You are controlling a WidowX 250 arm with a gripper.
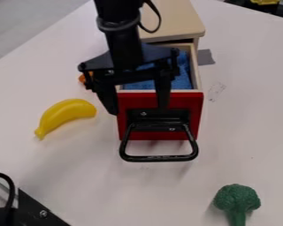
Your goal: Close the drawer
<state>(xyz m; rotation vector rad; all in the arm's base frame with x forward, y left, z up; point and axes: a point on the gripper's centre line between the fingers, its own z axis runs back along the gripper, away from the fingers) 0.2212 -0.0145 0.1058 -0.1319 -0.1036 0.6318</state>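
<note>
Surface (244,110): pale, runs out on all sides of the drawer. Wooden cabinet (172,17): at the drawer's far end, away from the camera. Arm (125,46): drops in from the top edge, over the drawer's far left part.

Drawer (191,103), the thing to shut: standing well out of the cabinet, red front toward the camera. Step in hand, as I judge it: getting set for the push; closing itself still to do.

Tool (138,109): fingers spread wide, nothing held. Hangs at the drawer's front, one finger by its left edge, the other before the red face. Contact: cannot tell.

Black handle (158,158): juts from the drawer front toward the camera. Blue cloth (182,81): inside the drawer. Yellow banana (66,115): left of the drawer, apart. Green broccoli (237,201): nearer the camera than the drawer, off to its right. Orange object (82,78): left of the drawer, partly behind the tool.

Method: get the fingers fully on the camera side of the front, low, near mid-width. Push straight toward the cabinet, slow and even. Off-centre shove could rack the drawer or skew the cabinet. Mind fingertips snagging the handle; check the cloth lies below the rim. Finish with front flush.
</note>
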